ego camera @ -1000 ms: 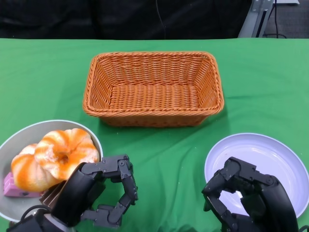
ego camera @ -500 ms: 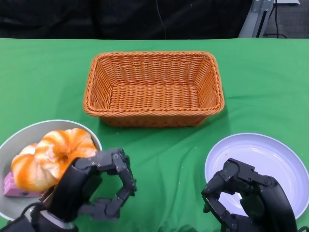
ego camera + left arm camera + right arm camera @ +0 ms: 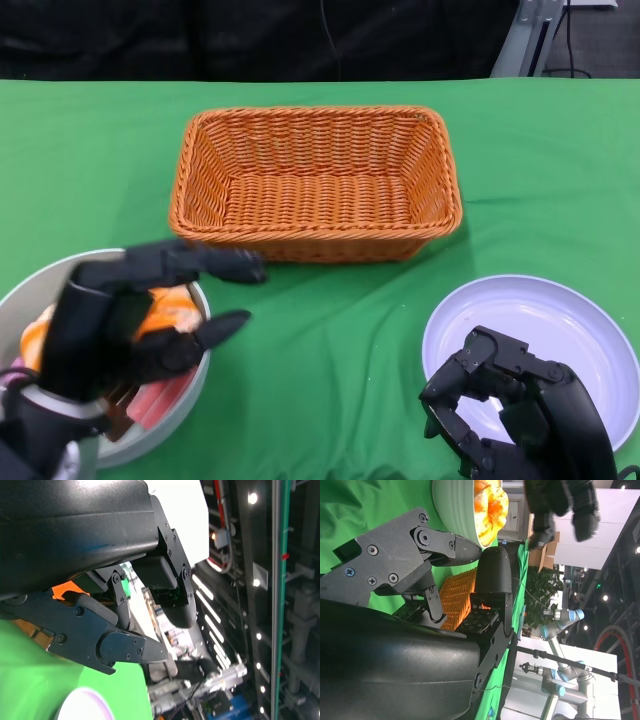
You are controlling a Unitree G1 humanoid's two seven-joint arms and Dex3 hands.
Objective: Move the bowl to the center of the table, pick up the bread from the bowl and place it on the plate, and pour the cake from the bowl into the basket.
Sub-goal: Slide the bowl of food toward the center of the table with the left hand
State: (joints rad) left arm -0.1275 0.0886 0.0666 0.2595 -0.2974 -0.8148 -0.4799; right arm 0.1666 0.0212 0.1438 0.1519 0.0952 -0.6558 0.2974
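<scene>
Two black hands work at the near edge of the green surface. The left hand hangs over the bowl at the near left corner, fingers spread apart and closed on nothing, with both fingertips reaching out past the rim. Under it the orange-striped bread peeks out, and something pinkish, likely the cake, lies low in the bowl, mostly hidden. The right hand sits at the near right, fingers curled in with nothing in them, over the near rim of the pale plate. The wicker basket stands toward the far edge, in the middle. No writing or brand shows on any of these that I can read.
</scene>
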